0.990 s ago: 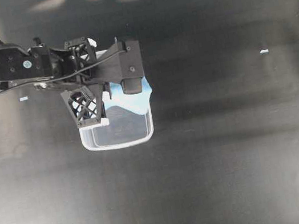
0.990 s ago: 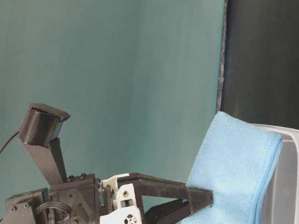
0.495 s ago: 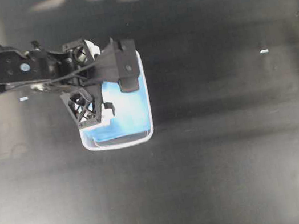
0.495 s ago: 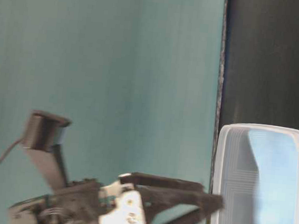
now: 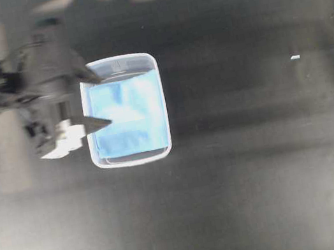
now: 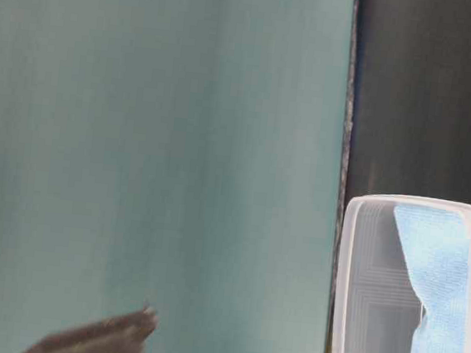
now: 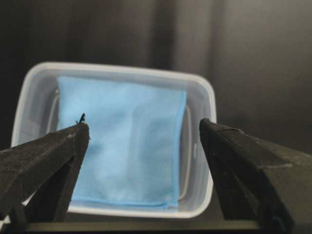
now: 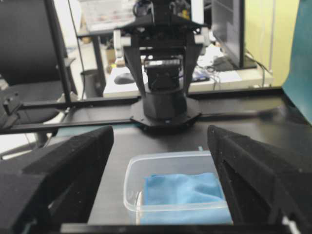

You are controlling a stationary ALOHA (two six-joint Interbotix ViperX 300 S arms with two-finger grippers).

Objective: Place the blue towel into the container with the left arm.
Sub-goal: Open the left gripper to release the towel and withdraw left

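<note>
Black tabletop [image 5: 258, 167] fills the overhead view, with the container [image 5: 133, 160] sitting left of centre. Inside the tub lies the blue towel [image 5: 126, 113], spread flat and covering most of the floor; the table-level view shows one part of it leaning up against a wall. The left gripper [image 5: 88, 100] is blurred, just left of the tub's rim, its two fingertips pointing toward the tub, jaws spread wide and holding nothing. From the left wrist camera the dark fingers [image 7: 44, 161] frame the tub, apart from the towel. The right gripper [image 8: 161, 195] also stands released, well back from the tub. A small pale scrap [image 5: 295, 57] lies far to the right. Nothing stands between claw and towel.
</note>
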